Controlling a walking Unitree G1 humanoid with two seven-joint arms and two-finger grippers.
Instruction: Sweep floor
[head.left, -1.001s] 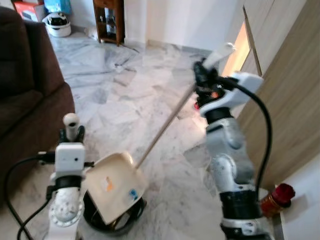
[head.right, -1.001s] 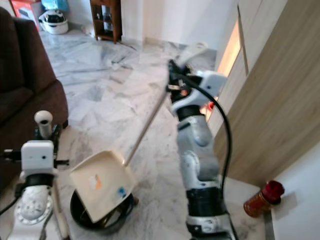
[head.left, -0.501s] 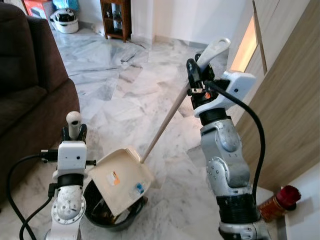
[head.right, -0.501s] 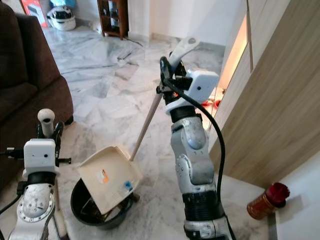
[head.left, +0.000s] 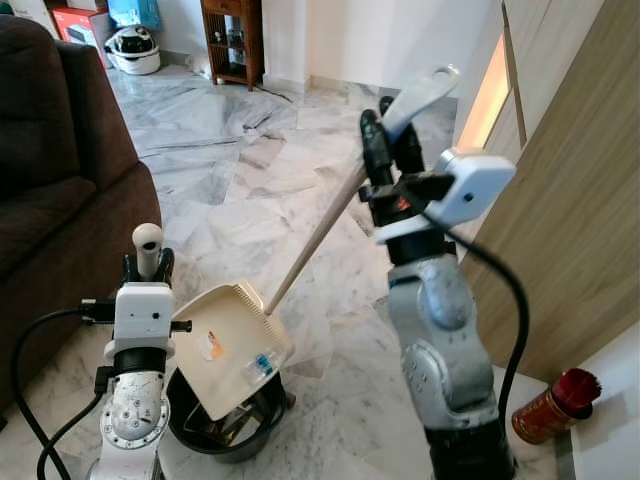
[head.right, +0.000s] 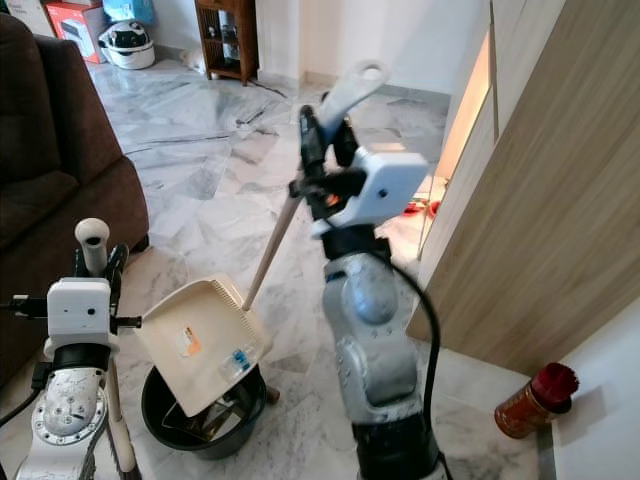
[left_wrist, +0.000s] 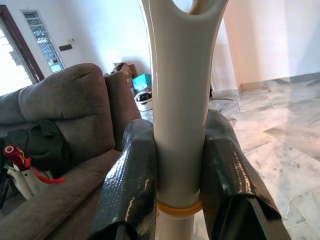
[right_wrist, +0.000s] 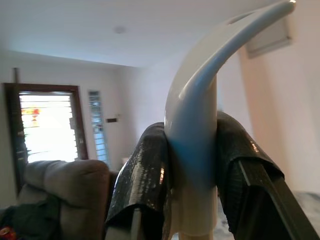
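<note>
Daylight fills the room I look down into, bright and even, and my head views are sharp. A warm glow spills from the gap beside the wooden panel (head.left: 560, 190). The marble floor (head.left: 240, 190) shines with soft glare. In my right wrist view the window (right_wrist: 47, 125) is blown out and my fingers (right_wrist: 142, 190) are dark.

sofa (head.left: 60, 170) left, cabinet (head.left: 585, 200) right, open floor (head.left: 240, 190) ahead

A cream dustpan (head.left: 232, 345) with a pale tan handle (head.left: 312, 238) tilts over a black bin (head.left: 222, 428) on the grey-veined white marble floor (head.left: 220, 190). The sofa (head.left: 55, 190) is dark brown, the cabinet (head.left: 580, 190) light wood-grain, and the bottle (head.left: 549, 407) amber with a red cap.
</note>
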